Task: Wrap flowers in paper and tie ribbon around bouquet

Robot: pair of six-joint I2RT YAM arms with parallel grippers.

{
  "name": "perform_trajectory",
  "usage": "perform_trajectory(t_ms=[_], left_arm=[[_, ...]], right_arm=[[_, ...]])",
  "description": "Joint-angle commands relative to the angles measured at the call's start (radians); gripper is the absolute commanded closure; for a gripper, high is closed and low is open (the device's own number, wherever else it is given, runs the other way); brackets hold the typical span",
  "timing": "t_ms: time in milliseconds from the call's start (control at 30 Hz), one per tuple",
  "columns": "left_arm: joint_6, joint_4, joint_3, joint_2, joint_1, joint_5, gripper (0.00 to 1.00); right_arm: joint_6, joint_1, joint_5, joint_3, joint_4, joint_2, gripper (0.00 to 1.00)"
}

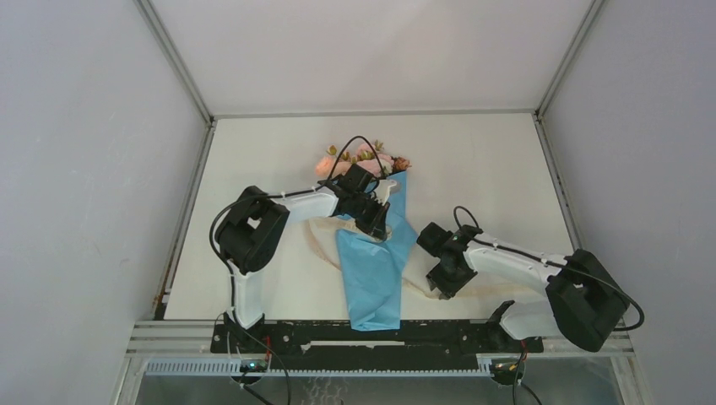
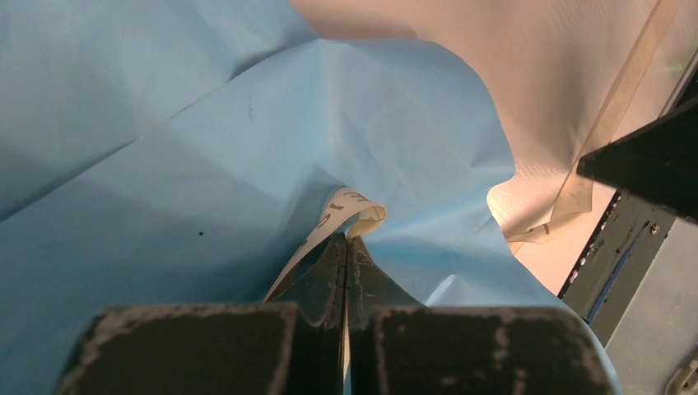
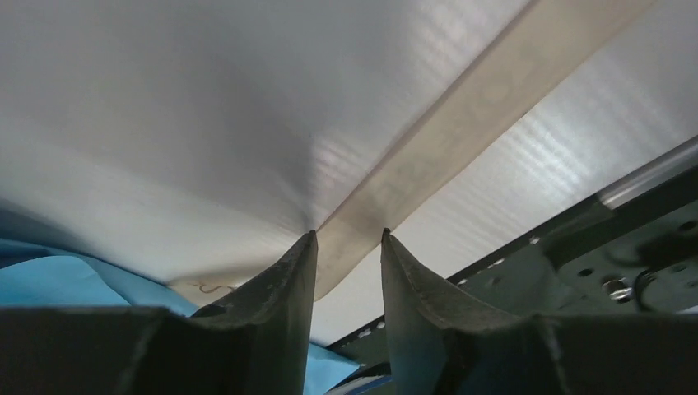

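The bouquet lies along the middle of the table: pink flowers point(image 1: 359, 160) poke out at the far end of a light blue paper point(image 1: 376, 270) cone. My left gripper point(image 1: 376, 221) hovers over the cone's middle. Its jaws are shut point(image 2: 346, 239) on a loop of the cream ribbon point(image 2: 350, 210) against the paper point(image 2: 165, 164). My right gripper point(image 1: 443, 283) is low over the table, right of the cone. It stands open point(image 3: 349, 234), one fingertip on each side of the ribbon point(image 3: 444, 140) lying flat there. A bend of the ribbon point(image 1: 314, 239) lies left of the cone.
The cream table point(image 1: 473, 169) is walled in by white panels on three sides. A black base rail point(image 1: 380, 333) point(image 3: 625, 247) runs along the near edge, close behind my right gripper. The paper's tail point(image 3: 49, 276) reaches that edge.
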Motion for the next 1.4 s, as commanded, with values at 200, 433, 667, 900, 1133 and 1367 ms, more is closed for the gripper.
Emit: perform_trajectory(t_ms=[200,433,667,900,1133,1367], left_arm=[[0.032,-0.032,0.019,-0.039,-0.014,-0.009,1.00],[0.031,-0.034,0.022,-0.035,-0.014,0.000,1.00],[0.028,-0.035,0.020,-0.036,-0.013,0.009,1.00],[0.027,-0.034,0.017,-0.045,-0.014,0.015,1.00],[0.025,-0.037,0.019,-0.041,-0.014,0.030,1.00],[0.024,-0.040,0.020,-0.036,-0.015,0.035,1.00]], right_arm=[[0.187,0.080,-0.178,0.030,0.118,0.159,0.51],[0.221,0.090,-0.245,0.031,0.166,0.167,0.51],[0.287,0.101,-0.266,0.043,0.079,0.028,0.46],[0.398,0.149,-0.254,0.044,0.067,0.005,0.39],[0.440,0.145,-0.192,0.044,0.108,0.079,0.38],[0.456,0.133,-0.167,0.044,0.179,0.213,0.52]])
